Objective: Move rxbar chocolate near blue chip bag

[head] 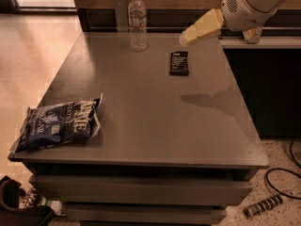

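pale yellow gripper (188,36) on a white arm (249,4), above the far side of the grey table (141,126). just below it, black rxbar chocolate (178,63) with white lettering. far to its lower left, dark blue chip bag (59,125), white lettering, silvery edges.

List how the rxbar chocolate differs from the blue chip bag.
Size: the rxbar chocolate is small and flat, while the blue chip bag is far larger, puffy and crinkled.
Colour: the rxbar chocolate is black, and the blue chip bag is dark blue with big white lettering.
Place: the rxbar chocolate lies toward the table's far side, near the end effector hanging above it, and the blue chip bag sits at the near left corner.
Both rest on the table, ungrasped.
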You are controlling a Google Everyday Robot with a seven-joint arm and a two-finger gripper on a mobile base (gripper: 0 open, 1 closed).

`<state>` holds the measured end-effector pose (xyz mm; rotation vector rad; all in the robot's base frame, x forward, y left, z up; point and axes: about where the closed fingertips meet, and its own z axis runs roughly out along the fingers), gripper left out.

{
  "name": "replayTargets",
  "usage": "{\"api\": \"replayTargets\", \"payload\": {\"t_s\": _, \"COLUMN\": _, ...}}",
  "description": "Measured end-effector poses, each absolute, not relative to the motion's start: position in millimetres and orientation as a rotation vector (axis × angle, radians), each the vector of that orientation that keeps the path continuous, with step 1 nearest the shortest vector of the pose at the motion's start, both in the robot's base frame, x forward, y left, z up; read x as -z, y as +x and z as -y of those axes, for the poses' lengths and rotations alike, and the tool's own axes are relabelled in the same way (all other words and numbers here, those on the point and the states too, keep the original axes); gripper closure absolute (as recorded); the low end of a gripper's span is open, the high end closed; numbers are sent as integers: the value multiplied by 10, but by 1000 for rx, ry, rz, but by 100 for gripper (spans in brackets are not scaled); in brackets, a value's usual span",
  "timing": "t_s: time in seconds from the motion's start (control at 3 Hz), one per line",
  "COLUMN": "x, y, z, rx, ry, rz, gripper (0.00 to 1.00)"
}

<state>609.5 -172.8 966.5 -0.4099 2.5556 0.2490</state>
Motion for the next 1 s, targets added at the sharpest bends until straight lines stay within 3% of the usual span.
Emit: {"api": "replayTargets", "payload": {"t_s": 1.0, "x": -9563, "y": 6231, "z": 1592, "rx": -212, "ry": -308, "rz": -2608, "gripper": 0}}
